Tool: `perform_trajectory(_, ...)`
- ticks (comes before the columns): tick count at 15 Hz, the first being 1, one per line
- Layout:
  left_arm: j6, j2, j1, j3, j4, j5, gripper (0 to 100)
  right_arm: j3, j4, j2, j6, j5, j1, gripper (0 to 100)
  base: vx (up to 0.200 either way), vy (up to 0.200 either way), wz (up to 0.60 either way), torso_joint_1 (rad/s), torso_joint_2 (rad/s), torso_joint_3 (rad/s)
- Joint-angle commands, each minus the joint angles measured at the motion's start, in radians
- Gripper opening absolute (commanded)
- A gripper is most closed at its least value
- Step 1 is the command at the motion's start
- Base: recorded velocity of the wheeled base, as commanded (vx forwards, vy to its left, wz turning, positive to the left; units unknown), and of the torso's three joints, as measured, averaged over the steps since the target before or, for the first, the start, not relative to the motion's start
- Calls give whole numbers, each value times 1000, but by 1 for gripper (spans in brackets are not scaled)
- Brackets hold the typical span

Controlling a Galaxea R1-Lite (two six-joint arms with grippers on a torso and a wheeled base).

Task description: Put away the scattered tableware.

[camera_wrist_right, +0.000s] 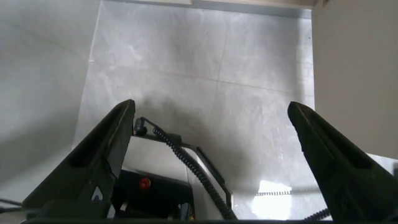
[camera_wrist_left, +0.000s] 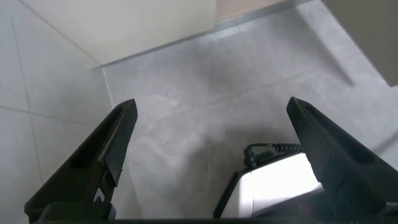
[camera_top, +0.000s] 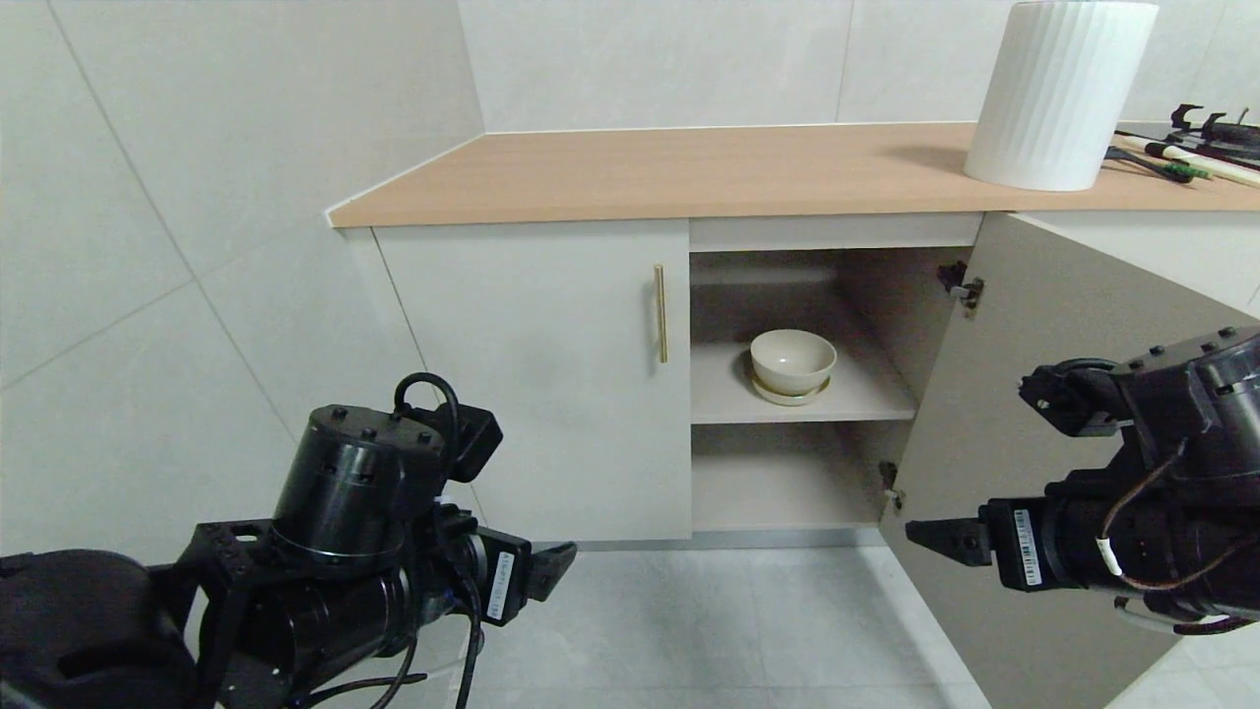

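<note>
Cream bowl (camera_top: 792, 360) sits on a small plate (camera_top: 786, 397) on the upper shelf (camera_top: 866, 399) of the cabinet (camera_top: 532, 374), right door (camera_top: 994, 414) open; left hand (camera_wrist_left: 210, 112) & right hand (camera_wrist_right: 210, 112) hang low over the floor (camera_top: 709, 620) out front, both spread apart, nothing held. Bowl looks glazed ceramic: prob. stiff, slick, chips easily, moderate wt; best hold approx. across the rim, one finger in, one out. Bench (camera_top: 689, 167) above carries a white ribbed cylinder (camera_top: 1058, 94) & tools (camera_top: 1196, 148).
</note>
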Motion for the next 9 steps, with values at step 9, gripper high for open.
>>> perform_trajectory(9,3,-3,-7,2,-3,23,100,-37,233,-111,-83,1,28,100,0,-22,0,0,1,0)
